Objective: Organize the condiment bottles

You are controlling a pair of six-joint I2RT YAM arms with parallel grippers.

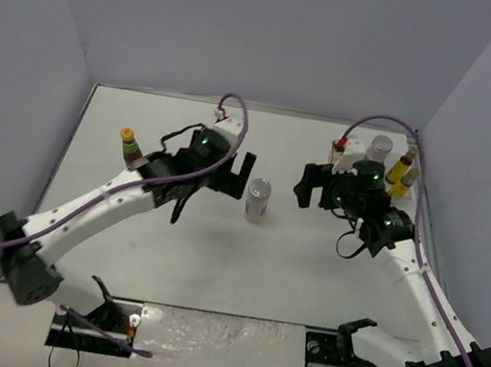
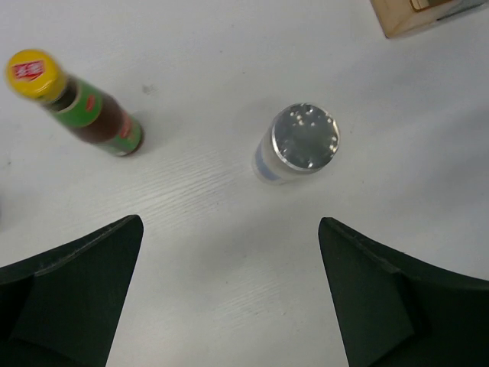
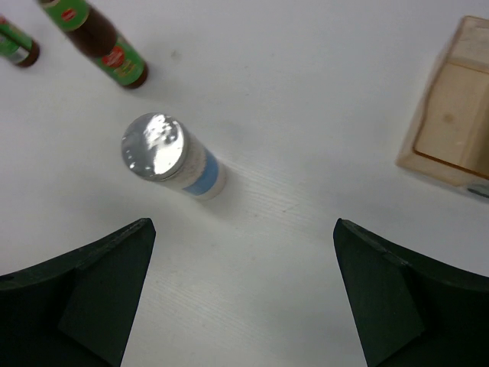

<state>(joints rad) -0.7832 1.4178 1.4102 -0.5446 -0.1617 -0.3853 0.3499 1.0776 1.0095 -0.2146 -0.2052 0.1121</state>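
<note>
A silver-topped white-blue cylinder (image 1: 258, 200) stands upright mid-table between my two grippers. It also shows in the left wrist view (image 2: 299, 143) and in the right wrist view (image 3: 173, 157). My left gripper (image 1: 237, 175) is open and empty just left of it (image 2: 231, 225). My right gripper (image 1: 307, 186) is open and empty to its right (image 3: 244, 225). A dark bottle with a yellow cap (image 1: 129, 145) stands at the left. Another dark bottle shows in the left wrist view (image 2: 80, 107). A second silver-topped cylinder (image 1: 380, 150) and two yellow-labelled bottles (image 1: 403, 169) stand at the back right.
A tan tray corner shows in the left wrist view (image 2: 428, 15) and in the right wrist view (image 3: 451, 130). In the top view it (image 1: 337, 146) is mostly hidden behind the right arm. Two dark bottles (image 3: 103, 42) stand beyond the cylinder. Grey walls enclose the table.
</note>
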